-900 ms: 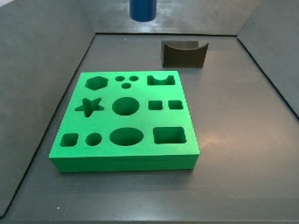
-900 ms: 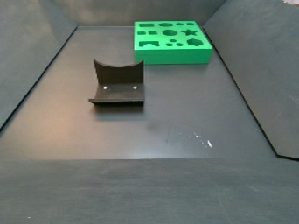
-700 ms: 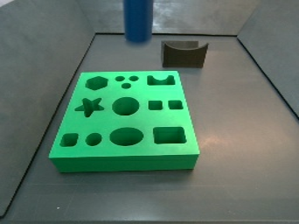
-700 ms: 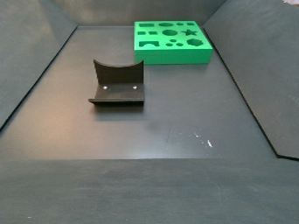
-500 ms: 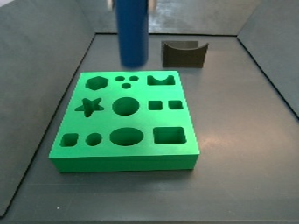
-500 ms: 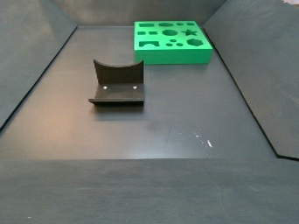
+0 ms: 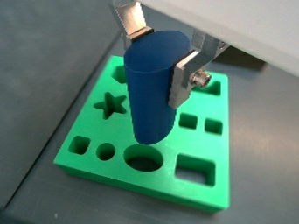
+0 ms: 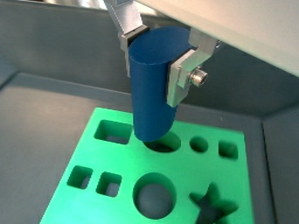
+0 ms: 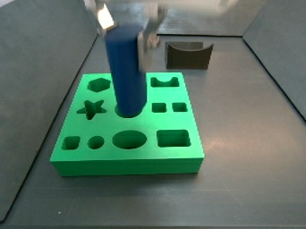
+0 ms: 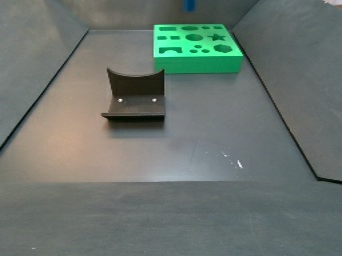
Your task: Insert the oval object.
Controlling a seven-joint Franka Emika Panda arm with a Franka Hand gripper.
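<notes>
My gripper (image 9: 125,25) is shut on the oval object (image 9: 123,76), a tall smooth blue peg held upright. In both wrist views the silver fingers (image 7: 187,77) (image 8: 183,77) clamp its upper end, and the gripper (image 7: 162,59) (image 8: 158,61) is centred on it. The peg (image 7: 155,87) (image 8: 153,83) hangs over the middle of the green block (image 9: 180,161), its lower end by the large round hole (image 7: 142,158). I cannot tell whether it touches the block. The oval hole (image 9: 128,139) lies in the block's front row. A side view shows the block (image 10: 198,62) with only the peg's lower end above it.
The dark fixture (image 9: 189,54) stands behind the green block, also seen mid-floor in a side view (image 10: 134,96). The block carries several other cut-outs: a star (image 9: 92,109), a hexagon (image 9: 98,85) and a square (image 9: 174,138). Grey walls enclose the floor.
The peg has come down from the top back of the scene and forward over the green block. The gripper itself has now dropped into the side view.
</notes>
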